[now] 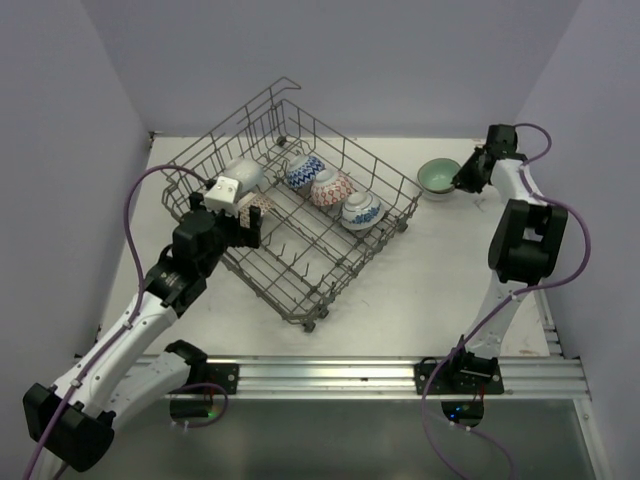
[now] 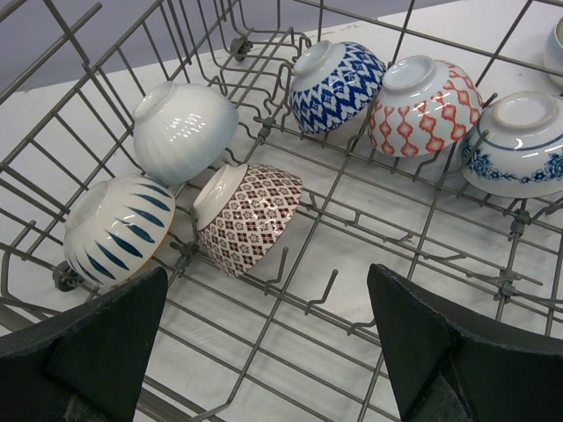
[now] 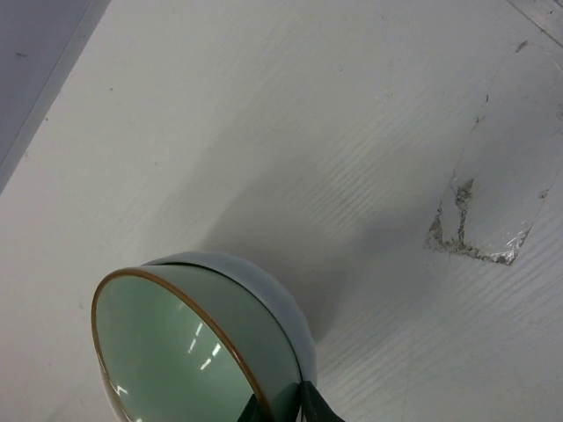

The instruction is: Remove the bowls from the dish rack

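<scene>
Tally: mint bowl (image 1: 438,177) out, table's (image 1: 430,290) far-right edge, right gripper's (image 1: 461,185) pinch unclear; six bowls (image 2: 337,88) in dish rack (image 1: 300,290); left gripper (image 2: 266,281) spread.

This is a robotics lab cell, not a kitchen. Plain lavender-grey walls (image 1: 400,60) box in a bare white worktop (image 1: 430,290). Along the bottom of the overhead view, an aluminium rail (image 1: 340,378) carries the left arm (image 1: 130,325) and right arm (image 1: 522,245), which trail purple cables (image 1: 133,200). Only the wire dish rack (image 1: 300,250) and rice bowls (image 1: 330,187) look domestic.
</scene>
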Controlling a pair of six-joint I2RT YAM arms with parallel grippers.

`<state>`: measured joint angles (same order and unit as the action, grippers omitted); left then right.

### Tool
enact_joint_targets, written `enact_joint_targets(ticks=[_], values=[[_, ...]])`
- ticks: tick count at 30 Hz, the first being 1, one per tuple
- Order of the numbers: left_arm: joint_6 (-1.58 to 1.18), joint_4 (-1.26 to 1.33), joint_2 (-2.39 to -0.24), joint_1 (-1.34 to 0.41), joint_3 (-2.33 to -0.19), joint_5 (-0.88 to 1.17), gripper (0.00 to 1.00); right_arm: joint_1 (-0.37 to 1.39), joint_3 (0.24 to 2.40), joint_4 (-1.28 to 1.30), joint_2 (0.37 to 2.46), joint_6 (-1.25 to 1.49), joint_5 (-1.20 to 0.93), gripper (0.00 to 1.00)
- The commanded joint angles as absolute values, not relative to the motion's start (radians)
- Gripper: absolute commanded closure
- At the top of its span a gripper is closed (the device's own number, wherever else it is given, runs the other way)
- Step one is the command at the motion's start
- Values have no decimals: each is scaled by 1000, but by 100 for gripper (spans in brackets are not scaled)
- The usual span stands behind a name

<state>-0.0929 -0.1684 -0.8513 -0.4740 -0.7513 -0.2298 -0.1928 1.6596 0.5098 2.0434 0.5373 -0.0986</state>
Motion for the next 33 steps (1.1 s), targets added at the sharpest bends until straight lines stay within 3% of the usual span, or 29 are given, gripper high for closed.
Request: enact_joint_targets(ticks=[1,6,11,14,15,18,24,26,33], values=[[-89,-163,-859,-480,-770,-213,0,-190,1715,514,2048,526,-140,74],[-89,-164,-854,-480,-772,-213,0,-190,1712,532,2028,514,-126,47],[-89,-164,-853,-479,-772,-213,0,-192,1706,534,1991,512,-107,44],[-87,-164,-853,-480,-772,-215,0,-190,1704,535,1973,505,-91,55],[-87,-166,-853,-480,-772,-213,0,-190,1703,537,1971,505,-87,64],[-89,-166,-853,-479,-772,-213,0,-190,1695,540,1973,502,-89,79],[-89,-167,-859,-480,-773,-193,0,-193,1667,540,1982,497,-87,95],[-89,-167,-859,-479,-775,-190,0,-192,1657,540,1985,499,-92,100],[-89,-170,-862,-480,-775,-186,0,-198,1637,523,1985,511,-112,100]])
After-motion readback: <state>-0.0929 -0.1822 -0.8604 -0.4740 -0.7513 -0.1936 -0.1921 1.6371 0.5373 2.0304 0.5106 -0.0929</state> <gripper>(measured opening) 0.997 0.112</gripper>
